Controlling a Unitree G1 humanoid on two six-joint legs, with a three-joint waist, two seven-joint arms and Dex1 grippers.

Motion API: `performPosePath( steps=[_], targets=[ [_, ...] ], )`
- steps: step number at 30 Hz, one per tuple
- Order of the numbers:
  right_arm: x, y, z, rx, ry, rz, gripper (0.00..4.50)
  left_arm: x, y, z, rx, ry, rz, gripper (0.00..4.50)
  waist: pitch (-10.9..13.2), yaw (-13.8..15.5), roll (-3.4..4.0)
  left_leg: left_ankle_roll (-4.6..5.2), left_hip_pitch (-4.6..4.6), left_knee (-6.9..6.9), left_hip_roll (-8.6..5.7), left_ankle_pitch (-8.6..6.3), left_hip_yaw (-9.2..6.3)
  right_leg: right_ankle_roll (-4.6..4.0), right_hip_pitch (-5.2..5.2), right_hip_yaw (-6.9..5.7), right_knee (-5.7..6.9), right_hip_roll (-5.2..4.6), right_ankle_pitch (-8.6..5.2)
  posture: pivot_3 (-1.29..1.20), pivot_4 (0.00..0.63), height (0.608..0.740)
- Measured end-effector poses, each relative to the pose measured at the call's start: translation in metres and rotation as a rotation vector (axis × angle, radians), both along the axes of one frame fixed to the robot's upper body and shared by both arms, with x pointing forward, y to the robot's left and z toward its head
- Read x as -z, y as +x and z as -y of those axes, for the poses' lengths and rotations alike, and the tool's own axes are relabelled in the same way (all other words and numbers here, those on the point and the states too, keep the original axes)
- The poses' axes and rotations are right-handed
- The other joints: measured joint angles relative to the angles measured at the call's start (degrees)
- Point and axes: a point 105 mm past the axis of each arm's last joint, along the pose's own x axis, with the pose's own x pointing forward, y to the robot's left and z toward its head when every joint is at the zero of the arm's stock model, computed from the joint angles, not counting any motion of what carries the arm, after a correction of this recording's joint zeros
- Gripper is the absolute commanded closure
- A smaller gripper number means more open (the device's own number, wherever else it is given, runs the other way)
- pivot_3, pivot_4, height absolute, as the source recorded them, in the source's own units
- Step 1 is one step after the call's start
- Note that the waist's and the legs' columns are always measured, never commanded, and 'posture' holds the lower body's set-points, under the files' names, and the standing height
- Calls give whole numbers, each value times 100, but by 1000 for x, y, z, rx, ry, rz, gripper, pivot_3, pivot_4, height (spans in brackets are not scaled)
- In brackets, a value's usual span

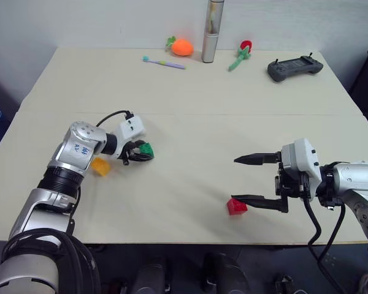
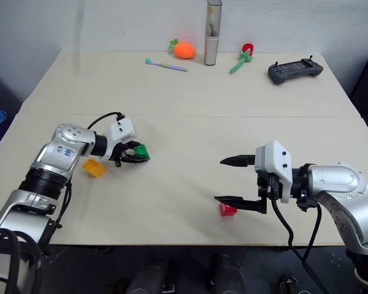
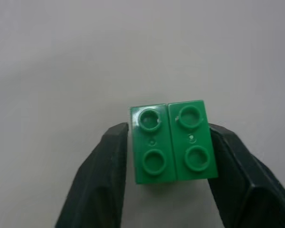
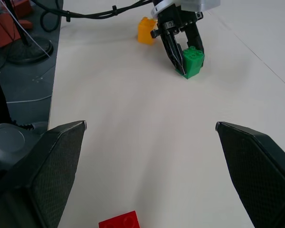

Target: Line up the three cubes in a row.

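The left gripper (image 1: 137,153) has its two black fingers (image 3: 102,175) pressed against opposite sides of the green cube (image 3: 172,141), studs facing the wrist camera, so the step in hand looks like carrying this brick to its place in the row. The grip sits square on the flat walls (a good hold for a small studded block), but whether the cube is clear of the table (image 1: 190,110) or resting on it is hard to judge. The yellow-orange cube (image 1: 100,166) lies just beside the left arm, close behind the gripper, and the red cube (image 1: 237,206) sits well apart, near the table's front edge, by the lower finger of the right gripper (image 1: 256,180), whose jaws stand wide apart and empty. To do this well, lift cleanly before travelling, keep the wrist from sweeping the yellow-orange cube, and set the green one down square on a line shared with the other two.
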Motion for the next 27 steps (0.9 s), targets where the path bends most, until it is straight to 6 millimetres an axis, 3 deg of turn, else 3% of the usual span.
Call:
performPosePath(
  steps=[6,10,13,14,17,27],
  targets=[
    [1,0,1,0,-8,-8,0,0,-5,2,29,-10,-16,2997,0,-1,0,2,0,1,-1,0,-1,1,0,0,1,-2,1,0,150,740],
    [10,-8,7,-18,-54,-57,0,-14,-54,28,294,-91,-54,2997,0,-10,0,5,-5,1,1,-3,-4,1,1,1,-8,-4,1,0,150,740],
    [12,-13,10,-35,-67,-77,0,-22,-79,42,421,-84,-58,2997,0,6,-1,6,11,12,-2,2,-7,5,17,2,-10,-7,3,0,150,740],
    [18,-19,13,-39,-85,-106,0,-12,-98,50,449,-53,-75,2997,-1,1,1,8,28,0,-2,-3,-5,5,29,11,-10,-10,3,0,150,740],
    [23,-25,13,-43,-97,-131,0,14,-119,74,439,-44,-141,2997,0,23,0,10,18,1,-2,-4,-11,8,28,9,-10,-10,4,0,150,740],
    [25,-34,16,-45,-111,-163,0,34,-124,87,361,45,-96,2997,0,21,-1,10,20,1,0,-5,-12,9,27,10,-34,-11,5,0,150,740]
  ],
)
